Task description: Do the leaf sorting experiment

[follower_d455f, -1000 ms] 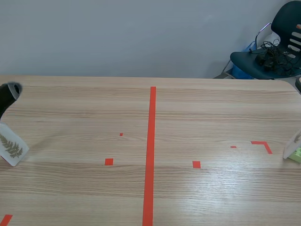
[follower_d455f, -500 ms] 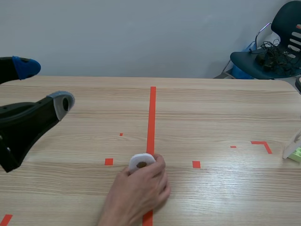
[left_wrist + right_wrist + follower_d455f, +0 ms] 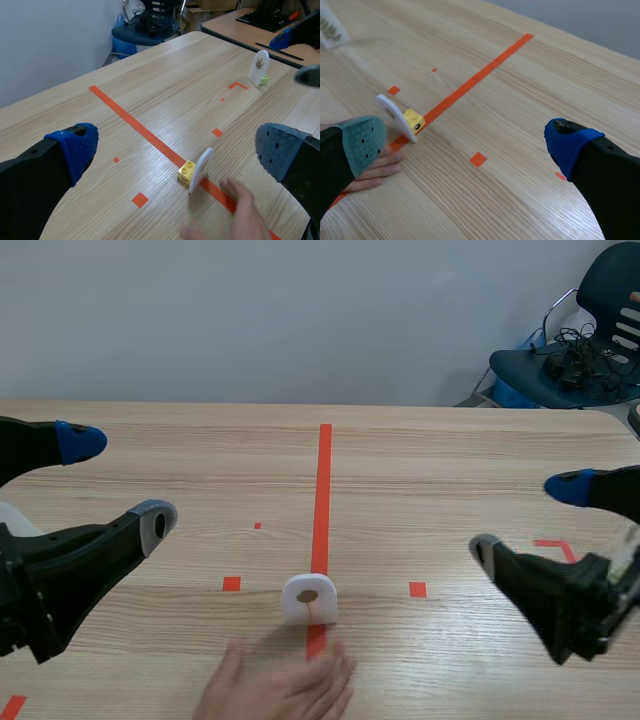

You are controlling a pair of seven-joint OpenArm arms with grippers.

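leaf card (image 3: pixel 308 598): upright on yellow block (image 3: pixel 186 171)
person's hand (image 3: pixel 280 690): near leaf card, robot side
left gripper (image 3: pixel 118 482): fingers spread, left of leaf card
right gripper (image 3: pixel 527 518): fingers spread, right of leaf card

A plain pale grey wall (image 3: pixel 250 320) stands behind the light wooden table (image 3: pixel 450 460). A dark chair (image 3: pixel 525 368) holding tangled cables (image 3: pixel 572 352) sits beside it.

No legible text, seemingly.
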